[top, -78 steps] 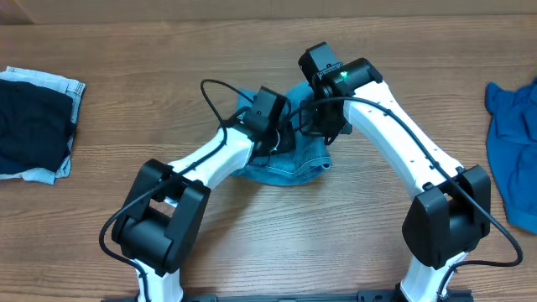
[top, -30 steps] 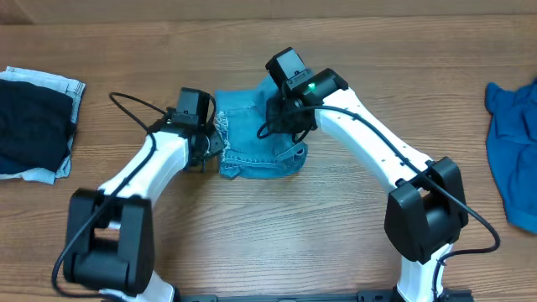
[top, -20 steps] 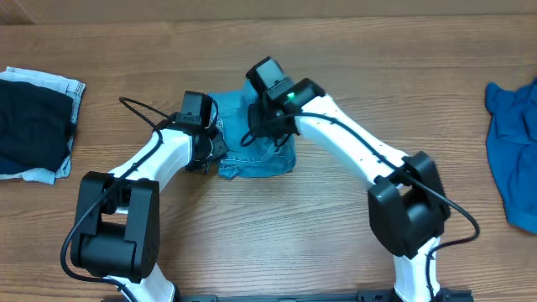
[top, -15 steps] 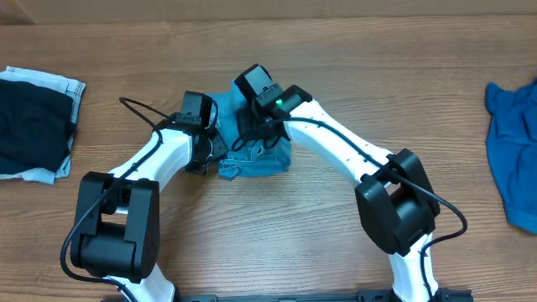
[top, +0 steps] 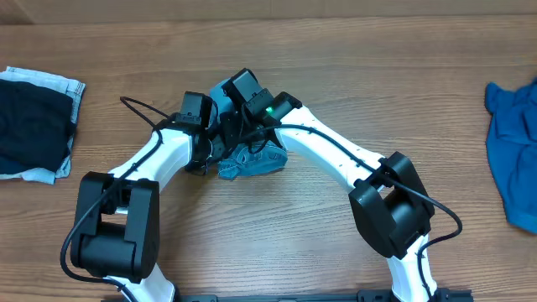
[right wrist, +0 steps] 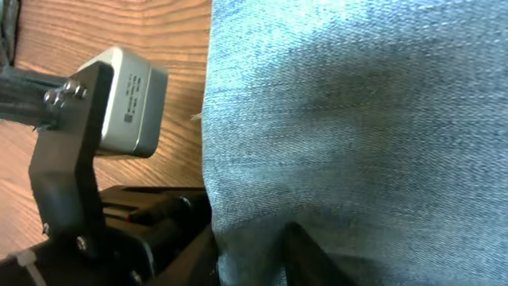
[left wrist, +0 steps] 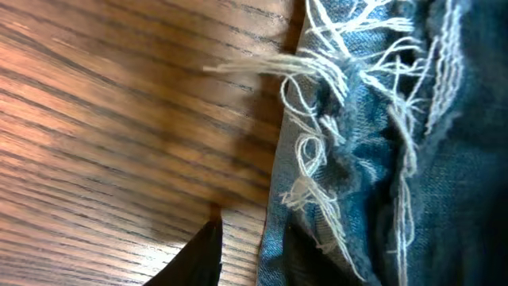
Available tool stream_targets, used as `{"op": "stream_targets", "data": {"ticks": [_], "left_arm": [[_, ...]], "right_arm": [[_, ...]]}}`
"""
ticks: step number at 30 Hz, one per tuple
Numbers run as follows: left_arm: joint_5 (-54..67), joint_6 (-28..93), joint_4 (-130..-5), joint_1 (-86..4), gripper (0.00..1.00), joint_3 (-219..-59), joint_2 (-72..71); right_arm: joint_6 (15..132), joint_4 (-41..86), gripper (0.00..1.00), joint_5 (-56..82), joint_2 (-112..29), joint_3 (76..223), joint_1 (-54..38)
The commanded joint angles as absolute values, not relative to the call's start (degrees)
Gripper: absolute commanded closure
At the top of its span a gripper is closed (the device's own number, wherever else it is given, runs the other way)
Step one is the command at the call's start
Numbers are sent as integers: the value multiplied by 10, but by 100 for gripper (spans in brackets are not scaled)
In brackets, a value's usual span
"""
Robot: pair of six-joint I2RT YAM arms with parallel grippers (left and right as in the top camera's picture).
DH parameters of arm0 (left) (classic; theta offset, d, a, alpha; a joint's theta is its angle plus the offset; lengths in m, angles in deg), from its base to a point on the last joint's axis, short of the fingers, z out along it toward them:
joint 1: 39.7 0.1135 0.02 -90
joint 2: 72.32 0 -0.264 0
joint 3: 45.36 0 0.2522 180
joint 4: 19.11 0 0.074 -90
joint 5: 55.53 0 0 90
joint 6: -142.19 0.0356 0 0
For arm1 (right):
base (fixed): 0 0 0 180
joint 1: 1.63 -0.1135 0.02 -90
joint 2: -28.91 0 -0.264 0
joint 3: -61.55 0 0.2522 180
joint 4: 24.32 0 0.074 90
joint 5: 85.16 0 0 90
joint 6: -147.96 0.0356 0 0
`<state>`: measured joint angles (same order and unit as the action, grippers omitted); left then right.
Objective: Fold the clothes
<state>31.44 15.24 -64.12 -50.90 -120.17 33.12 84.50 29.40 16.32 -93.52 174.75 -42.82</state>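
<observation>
A small folded bundle of light-blue denim clothes [top: 258,159] lies mid-table. Its frayed hem [left wrist: 333,103] fills the right half of the left wrist view. My left gripper [top: 213,151] sits at the bundle's left edge. Its jaws [left wrist: 252,237] are parted: one finger rests on bare wood, the other lies over the denim edge. My right gripper [top: 243,132] is at the raised denim of the bundle, close against the left wrist. In its own view smooth denim [right wrist: 357,119] covers the middle and right, and a fold lies in the gap of the parted right gripper [right wrist: 252,238].
A dark navy piece on pale denim [top: 32,126] lies at the far left edge. Brighter blue denim [top: 513,143] is heaped at the far right. The left arm's camera housing [right wrist: 127,99] sits close beside the right gripper. Wooden table [top: 277,243] all round.
The right arm has swept left across the denim, carrying its right side over so the bundle is narrower. Its jaws have parted. The left arm has moved left too.
</observation>
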Motion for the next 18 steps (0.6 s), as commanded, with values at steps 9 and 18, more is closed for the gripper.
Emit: {"op": "stream_targets", "data": {"ticks": [9,18], "left_arm": [[289,213,-689,-513,67,-1198,190],[291,257,-691,-513,62,-1198,116]], "right_arm": [[770,343,50,184,-793,1770,-411],[793,446,74,79,-785,1742,-293]]}}
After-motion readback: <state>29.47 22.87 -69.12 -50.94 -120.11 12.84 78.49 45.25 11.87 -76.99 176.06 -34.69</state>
